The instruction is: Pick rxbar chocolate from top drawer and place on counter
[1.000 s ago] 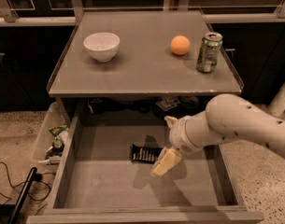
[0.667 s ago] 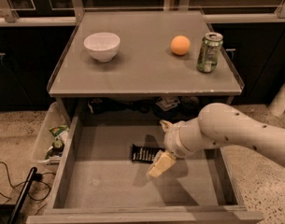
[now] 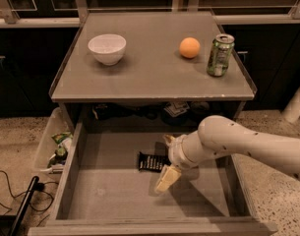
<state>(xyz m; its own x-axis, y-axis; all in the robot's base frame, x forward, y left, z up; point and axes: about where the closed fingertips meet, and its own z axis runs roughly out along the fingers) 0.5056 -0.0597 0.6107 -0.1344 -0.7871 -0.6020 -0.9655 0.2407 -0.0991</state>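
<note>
At the left edge of the frame, a clear plastic bin (image 3: pixel 43 149) of clutter stands on the speckled floor beside the open top drawer (image 3: pixel 71 178), with a dark cable (image 3: pixel 12 193) trailing in the lower-left corner. On the grey tabletop (image 3: pixel 154 80) filling the upper half, a white bowl (image 3: pixel 106 48) sits at upper left, an orange ball (image 3: pixel 189 47) right of centre, and a green soda can (image 3: pixel 220 55) stands upright just beside it near the right rim. Below, in the drawer at centre frame, the rxbar chocolate (image 3: pixel 150 162) lies flat on the grey floor, its pale lettering facing up. The robot's hand (image 3: pixel 163 163) hovers low at the bar's right end, its two pale fingers (image 3: pixel 167 178) spread apart, one above the bar in the frame and one below; whether either touches the wrapper is unclear from this angle. The white arm (image 3: pixel 248 144) stretches in from the right edge.
</note>
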